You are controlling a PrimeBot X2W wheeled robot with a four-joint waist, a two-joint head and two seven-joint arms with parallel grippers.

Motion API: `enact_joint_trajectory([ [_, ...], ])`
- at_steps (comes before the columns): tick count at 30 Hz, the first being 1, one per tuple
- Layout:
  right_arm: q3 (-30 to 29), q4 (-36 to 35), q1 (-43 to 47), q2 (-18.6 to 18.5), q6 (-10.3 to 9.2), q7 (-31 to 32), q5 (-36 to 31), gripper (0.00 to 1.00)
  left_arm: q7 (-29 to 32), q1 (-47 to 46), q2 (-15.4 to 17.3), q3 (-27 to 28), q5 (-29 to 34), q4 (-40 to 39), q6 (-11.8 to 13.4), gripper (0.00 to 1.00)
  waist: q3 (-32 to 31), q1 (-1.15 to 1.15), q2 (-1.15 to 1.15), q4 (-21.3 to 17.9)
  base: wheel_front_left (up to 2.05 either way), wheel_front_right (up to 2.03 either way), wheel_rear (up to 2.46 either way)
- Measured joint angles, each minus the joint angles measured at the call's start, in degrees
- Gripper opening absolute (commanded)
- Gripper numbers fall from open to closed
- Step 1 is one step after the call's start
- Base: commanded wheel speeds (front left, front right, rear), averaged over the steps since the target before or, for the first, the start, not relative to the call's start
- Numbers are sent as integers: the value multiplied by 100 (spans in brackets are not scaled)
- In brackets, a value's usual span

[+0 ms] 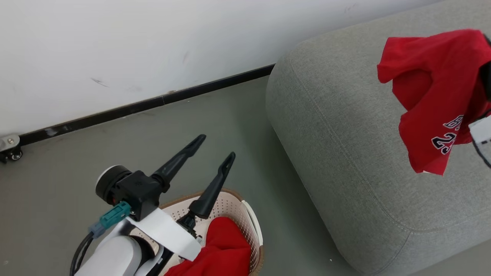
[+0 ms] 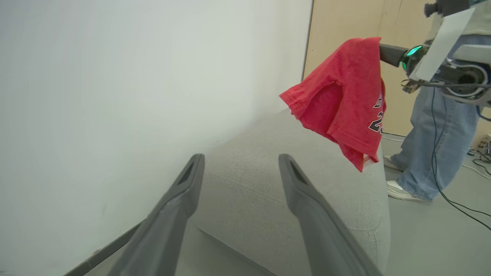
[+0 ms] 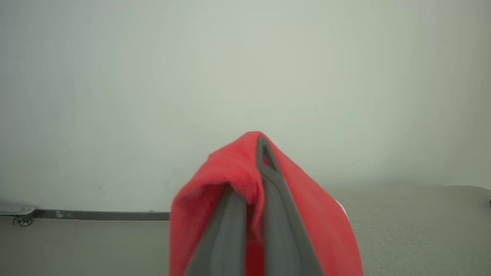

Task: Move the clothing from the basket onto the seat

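In the head view the left gripper [image 1: 216, 146] stands with its two dark fingers spread wide and nothing between them, the tips pointing up toward the baseboard [image 1: 153, 102] and the white wall [image 1: 153, 38]. Under the roots of the fingers sits the basket [image 1: 251, 220], and the plain red garment [image 1: 224, 247] lies heaped inside it, just to the right of the finger bases. Well off to the right of the fingertips is the grey seat [image 1: 337, 145], and above its far side hangs the jersey [image 1: 433, 92], with part of its dark lettering showing near the lower edge. Far to the left of the fingers a small caster [image 1: 11, 147] rests on the floor [image 1: 230, 115] by the wall. In the left wrist view the same two fingers rise wide apart and empty, the rounded end of the seat lying between and beyond them. Up and to the right of the right finger the jersey droops from the right gripper [image 2: 385, 53], its lowest corner close over the cushion; whether it touches cannot be told. Past it stands a person [image 2: 433, 145] in jeans and pale shoes, with cables [image 2: 460, 207] across the floor. In the right wrist view the right gripper's fingers are pressed together with the jersey pinched between them, red cloth draped over both sides and the seat to the lower right.
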Motion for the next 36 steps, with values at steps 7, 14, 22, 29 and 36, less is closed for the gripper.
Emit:
enact_joint_trajectory([
  [7,-327,415,-512,-115,0,111,137,0,1,-1,145,209,48,-247,185,100,305,0,0,79,0,0,0],
  [14,-642,954,-897,-258,0,177,140,0,42,-6,225,272,144,-556,275,100,638,0,0,173,0,0,0],
  [22,-1115,1652,-1088,-536,0,176,158,0,154,-122,352,297,252,-849,323,100,1017,0,0,298,0,0,0],
  [29,-1427,2283,-1215,-582,0,88,268,0,293,-252,443,288,352,-1073,323,100,1346,0,0,411,0,0,0],
  [36,-1427,2442,-1328,-614,0,-187,171,0,437,-444,516,235,417,-1269,315,100,1661,0,0,502,0,0,0],
])
